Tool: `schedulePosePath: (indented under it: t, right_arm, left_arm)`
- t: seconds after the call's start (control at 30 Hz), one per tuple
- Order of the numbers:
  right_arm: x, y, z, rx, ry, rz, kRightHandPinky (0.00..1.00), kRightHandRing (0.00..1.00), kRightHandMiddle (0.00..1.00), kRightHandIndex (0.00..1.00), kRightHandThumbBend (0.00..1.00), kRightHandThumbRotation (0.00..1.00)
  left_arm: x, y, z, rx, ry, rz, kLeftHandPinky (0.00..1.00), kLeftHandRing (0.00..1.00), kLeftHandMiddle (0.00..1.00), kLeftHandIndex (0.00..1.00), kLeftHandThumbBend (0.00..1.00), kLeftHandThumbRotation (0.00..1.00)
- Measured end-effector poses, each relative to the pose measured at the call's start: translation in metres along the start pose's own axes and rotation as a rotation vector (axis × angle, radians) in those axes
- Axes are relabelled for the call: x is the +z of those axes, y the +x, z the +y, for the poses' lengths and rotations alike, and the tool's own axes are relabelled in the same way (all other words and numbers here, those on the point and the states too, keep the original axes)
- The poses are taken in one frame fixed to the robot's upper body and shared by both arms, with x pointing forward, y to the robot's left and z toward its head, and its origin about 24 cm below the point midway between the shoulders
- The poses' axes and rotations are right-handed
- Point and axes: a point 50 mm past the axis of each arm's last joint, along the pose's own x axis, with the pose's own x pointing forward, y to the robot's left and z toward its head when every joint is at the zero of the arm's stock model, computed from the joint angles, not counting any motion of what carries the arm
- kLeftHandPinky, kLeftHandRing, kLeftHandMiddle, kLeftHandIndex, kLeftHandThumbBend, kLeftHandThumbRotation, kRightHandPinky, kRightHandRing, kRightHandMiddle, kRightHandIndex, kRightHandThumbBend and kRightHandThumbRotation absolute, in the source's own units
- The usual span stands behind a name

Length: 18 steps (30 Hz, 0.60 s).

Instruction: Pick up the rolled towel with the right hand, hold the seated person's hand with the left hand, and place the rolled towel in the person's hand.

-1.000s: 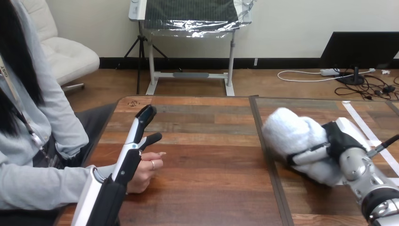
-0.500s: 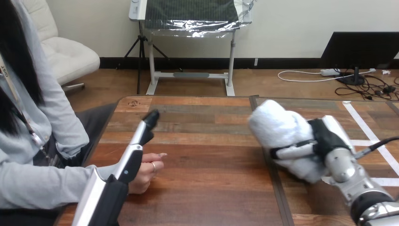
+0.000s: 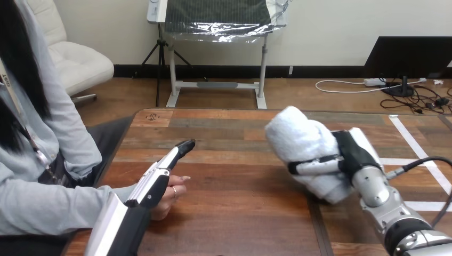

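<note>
- My right hand (image 3: 356, 154) has its fingers (image 3: 314, 168) and thumb wrapped round the rolled towel (image 3: 301, 140). Full-wrap grip because the roll is soft and bulky and a pinch would let it unroll.
- The towel is low down at the tabletop (image 3: 234, 176), on its right half. Its free end points toward the far edge, leaning a little left, which I read as the carry leg toward the person.
- The person's hand (image 3: 169, 198) rests on the tabletop near the left edge, fingers loosely curled in.
- My left hand (image 3: 160, 178) lies over and beside that hand, fingers straight and pointing toward the tabletop's middle. Nothing is gripped and the fingers aren't wrapped round the person's hand. I can't tell if the two are touching.
- My read: the left hand is staged there to steady the person's hand before the handover.
- Risk: with the person's fingers curled there's no open palm for the roll, so the left-hand hold should come first.
</note>
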Motion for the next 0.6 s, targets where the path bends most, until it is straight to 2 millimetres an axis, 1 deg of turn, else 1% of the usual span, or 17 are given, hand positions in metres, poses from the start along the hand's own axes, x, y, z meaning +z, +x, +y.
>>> schedulePosePath:
  t: [0.37, 0.6]
  right_arm:
    - [0.008, 0.0, 0.005, 0.027, 0.07, -0.064, 0.35, 0.41, 0.51, 0.51, 0.82, 0.0]
    - [0.012, 0.0, 0.007, 0.04, 0.097, -0.09, 0.34, 0.4, 0.49, 0.5, 0.82, 0.0]
  left_arm:
    - [-0.005, 0.001, 0.001, -0.045, 0.132, 0.066, 0.92, 0.95, 0.98, 0.97, 1.0, 0.51]
    - [-0.005, 0.004, 0.005, -0.08, 0.224, 0.083, 0.92, 0.94, 0.98, 0.97, 1.0, 0.45]
